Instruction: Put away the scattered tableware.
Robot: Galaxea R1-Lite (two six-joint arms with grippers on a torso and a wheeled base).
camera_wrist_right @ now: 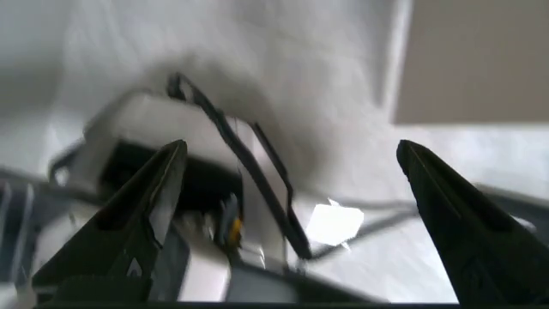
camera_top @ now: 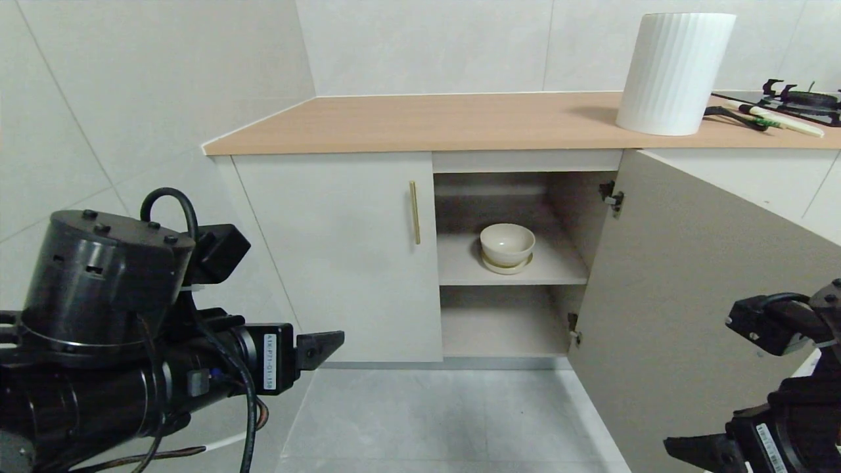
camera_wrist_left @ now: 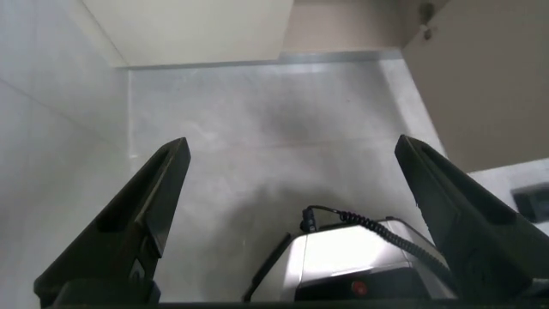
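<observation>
Bowl: cream ceramic bowl (camera_top: 506, 244), upright on a cream saucer (camera_top: 506, 267), on the middle shelf of the open pale grey cabinet (camera_top: 512, 266).
Cabinet doors: right door (camera_top: 690, 295) swung wide open; left door (camera_top: 341, 256) shut, with a slim brass handle (camera_top: 414, 212).
Left gripper (camera_wrist_left: 292, 153): jaws spread wide with grey floor tiles (camera_top: 447, 420) showing between them; low, in front of the shut door.
Right gripper (camera_wrist_right: 292, 154): jaws spread wide, low beside the open door.
Worktop: light wooden countertop (camera_top: 427, 121) bearing a tall white ribbed cylinder (camera_top: 677, 72); beside it lie long-handled utensils (camera_top: 782, 121), and a black stove grate (camera_top: 805, 100) sits behind them.
Writing: white sticker (camera_top: 271, 360) with a line of dark print on the left wrist; a barcode sticker (camera_top: 765, 437) on the right arm, too small to read.
</observation>
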